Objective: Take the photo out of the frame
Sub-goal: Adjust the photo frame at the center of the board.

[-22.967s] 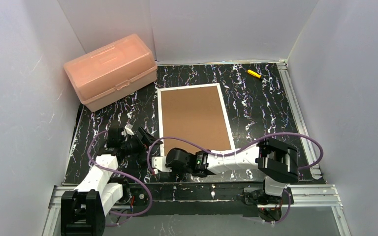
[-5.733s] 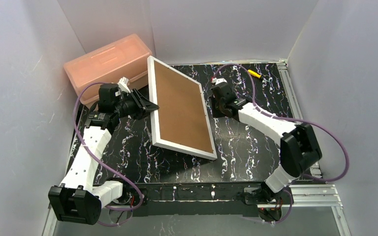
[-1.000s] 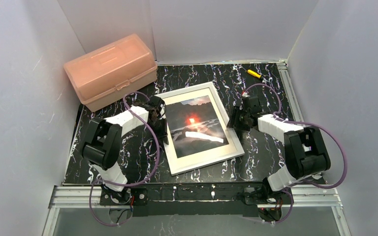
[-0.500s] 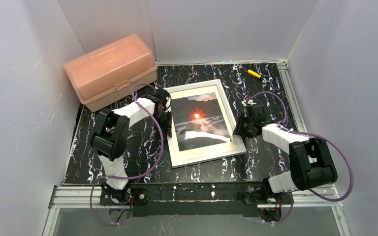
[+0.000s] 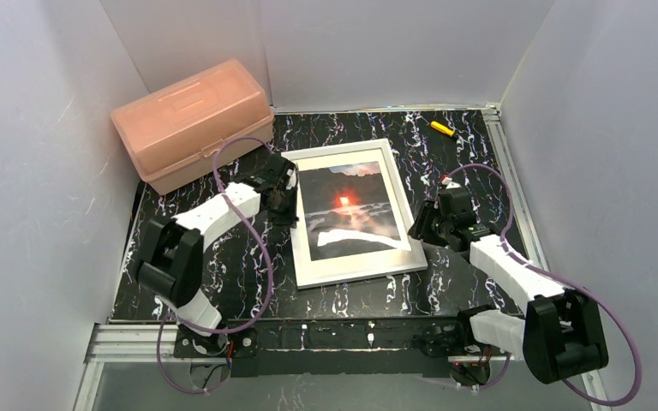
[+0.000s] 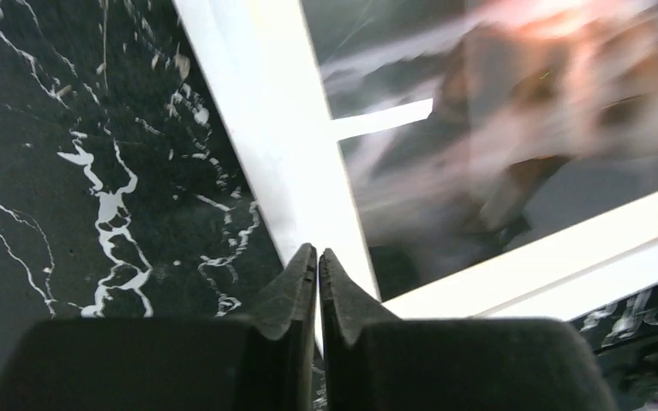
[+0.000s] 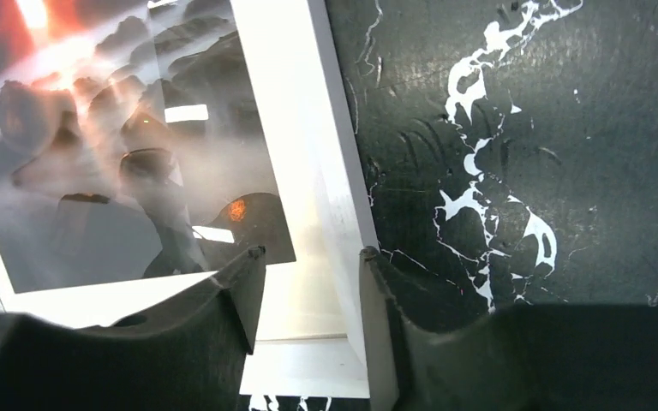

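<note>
The frame [image 5: 355,272] lies flat and face up in the middle of the table, white border all round. The photo [image 5: 347,210], dark rocks under an orange sun, shows inside it behind reflections. My left gripper [image 5: 284,201] is at the frame's left border about midway along it. In the left wrist view its jaws [image 6: 318,253] are shut, tips over the white border [image 6: 266,111], with nothing seen between them. My right gripper [image 5: 418,231] is at the right border. Its jaws [image 7: 310,253] stand open astride that border [image 7: 308,128], one finger over the mat, the other outside on the table.
A pink plastic box [image 5: 193,124] stands at the far left, close behind the left arm. A small yellow item [image 5: 442,128] lies at the far right. White walls close in three sides, and a metal rail runs along the table's right edge.
The frame has turned a little squarer to the table. My right gripper has slid nearer along the right border and its jaws have widened. The left gripper stays at the left border.
</note>
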`<action>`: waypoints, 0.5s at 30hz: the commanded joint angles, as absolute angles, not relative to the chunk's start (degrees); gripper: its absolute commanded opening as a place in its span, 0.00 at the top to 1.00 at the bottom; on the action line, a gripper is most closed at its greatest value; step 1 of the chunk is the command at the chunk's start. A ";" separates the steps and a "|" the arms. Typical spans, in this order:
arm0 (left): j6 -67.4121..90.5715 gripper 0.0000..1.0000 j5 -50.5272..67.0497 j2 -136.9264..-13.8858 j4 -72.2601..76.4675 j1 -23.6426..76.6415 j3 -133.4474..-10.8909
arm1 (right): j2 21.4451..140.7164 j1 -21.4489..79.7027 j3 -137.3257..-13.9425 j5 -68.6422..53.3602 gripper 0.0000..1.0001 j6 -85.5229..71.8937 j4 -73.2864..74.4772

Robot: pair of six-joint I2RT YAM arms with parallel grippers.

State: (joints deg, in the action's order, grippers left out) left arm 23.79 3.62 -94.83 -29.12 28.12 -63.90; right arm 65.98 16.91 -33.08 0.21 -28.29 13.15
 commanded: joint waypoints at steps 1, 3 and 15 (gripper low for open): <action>23.92 1.00 1.81 -85.50 -25.92 28.83 -63.49 | 63.49 17.48 -34.74 2.33 0.39 -27.62 14.78; 23.49 1.00 1.28 -83.43 -26.71 28.91 -63.33 | 64.73 17.49 -37.91 2.72 0.28 -25.97 16.38; 30.87 0.33 -1.29 -80.66 -18.79 28.83 -53.92 | 79.40 17.57 -53.03 5.00 0.25 -17.91 18.44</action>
State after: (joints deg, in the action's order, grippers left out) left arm 27.62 1.72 -82.63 -23.16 28.77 -57.19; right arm 75.57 17.34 -48.97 3.46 -21.02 18.33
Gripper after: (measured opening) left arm 0.624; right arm 0.769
